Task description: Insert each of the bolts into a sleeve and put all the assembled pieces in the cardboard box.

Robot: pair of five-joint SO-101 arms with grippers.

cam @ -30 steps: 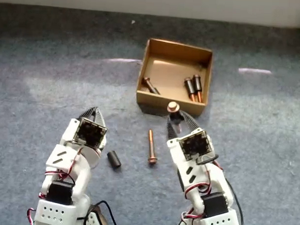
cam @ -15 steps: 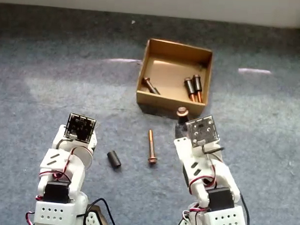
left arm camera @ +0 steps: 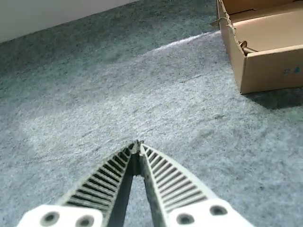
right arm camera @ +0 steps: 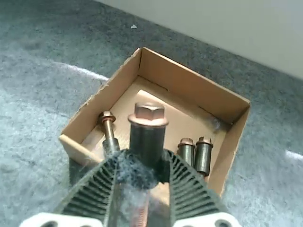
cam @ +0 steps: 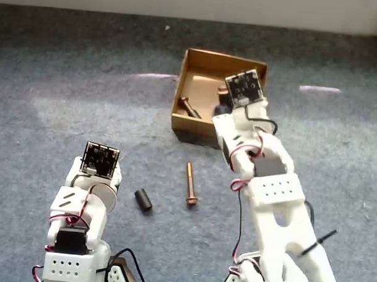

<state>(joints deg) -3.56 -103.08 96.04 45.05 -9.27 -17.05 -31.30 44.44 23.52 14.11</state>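
Right gripper [right arm camera: 141, 160] is clamped on an assembled piece [right arm camera: 147, 127], i.e. bolt w/ sleeve on, head up. It is held above the cardboard box [right arm camera: 189, 85], approx. over the middle of its floor. Three finished pcs are seen inside: a single piece [right arm camera: 109, 130] lying by one side wall, and a pair [right arm camera: 186, 150] side by side at the opposite wall. Left gripper [left arm camera: 137, 149] is closed on nothing, tips touching, over the carpet [left arm camera: 94, 94] and well apart from the box. A loose bolt [cam: 189, 183] and a loose sleeve [cam: 143, 199] are seen on the carpet, near each other but not touching.

Step in hand is judged to be the drop-off. For a clean one, the assembled piece should be lowered inside the walls before the jaws are opened, so no bounce-out. Release is best aimed at the bare floor between the single piece and the pair, as a landing on top of those could roll. The piece is best tipped toward flat first; if dropped upright, the bolt may be shaken out of its sleeve. Walls should not be nudged, as the box looks light and is prob. shifted easily.
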